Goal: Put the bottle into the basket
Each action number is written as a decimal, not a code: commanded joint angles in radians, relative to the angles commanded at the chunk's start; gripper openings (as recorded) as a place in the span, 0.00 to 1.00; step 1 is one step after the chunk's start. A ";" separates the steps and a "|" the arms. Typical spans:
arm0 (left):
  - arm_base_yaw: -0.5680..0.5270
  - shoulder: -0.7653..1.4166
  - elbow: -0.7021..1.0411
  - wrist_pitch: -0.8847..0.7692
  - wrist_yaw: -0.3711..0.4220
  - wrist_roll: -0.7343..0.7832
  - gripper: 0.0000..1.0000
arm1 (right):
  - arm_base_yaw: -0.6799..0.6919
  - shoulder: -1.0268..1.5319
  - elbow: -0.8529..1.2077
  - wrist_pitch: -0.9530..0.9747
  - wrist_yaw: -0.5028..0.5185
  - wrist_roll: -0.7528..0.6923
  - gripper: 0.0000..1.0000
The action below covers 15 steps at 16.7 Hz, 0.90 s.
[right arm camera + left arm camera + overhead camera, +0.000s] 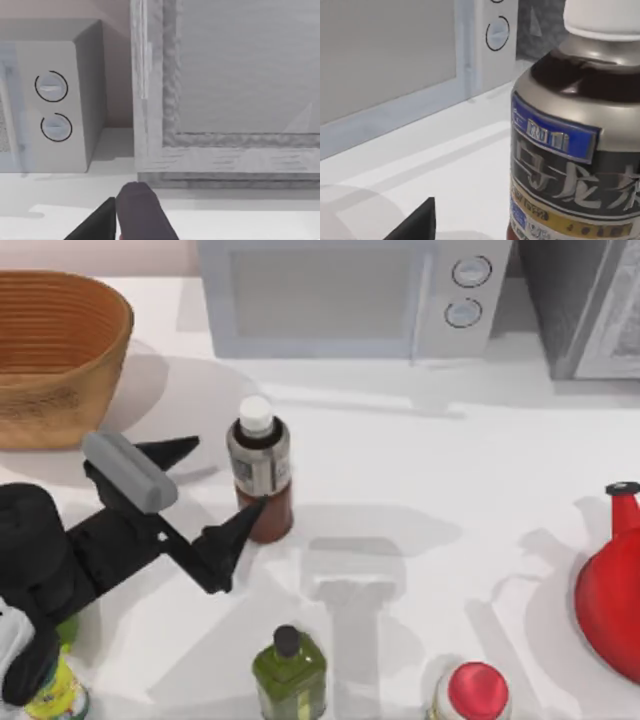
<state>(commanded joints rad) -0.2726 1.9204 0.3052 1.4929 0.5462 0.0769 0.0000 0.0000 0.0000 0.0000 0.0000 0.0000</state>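
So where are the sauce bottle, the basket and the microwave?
bottle [259,466]: top view, silver-grey label.
basket [60,375]: top view, ribbed outer wall.
microwave [320,295]: top view, door window.

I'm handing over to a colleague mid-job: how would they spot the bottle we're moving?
Start at the microwave along the back edge; the bottle stands upright just in front of it, beside the open left gripper's fingers. Unlike the squat olive-green bottle nearer the front, it has a white cap, silver-grey label and reddish-brown contents.
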 joint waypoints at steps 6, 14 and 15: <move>-0.064 0.032 0.136 -0.098 -0.060 -0.009 1.00 | 0.000 0.000 0.000 0.000 0.000 0.000 1.00; -0.132 0.149 0.218 -0.063 -0.126 -0.016 1.00 | 0.000 0.000 0.000 0.000 0.000 0.000 1.00; -0.132 0.149 0.218 -0.063 -0.126 -0.016 1.00 | 0.000 0.000 0.000 0.000 0.000 0.000 1.00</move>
<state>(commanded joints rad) -0.4047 2.0694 0.5235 1.4296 0.4203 0.0610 0.0000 0.0000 0.0000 0.0000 0.0000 0.0000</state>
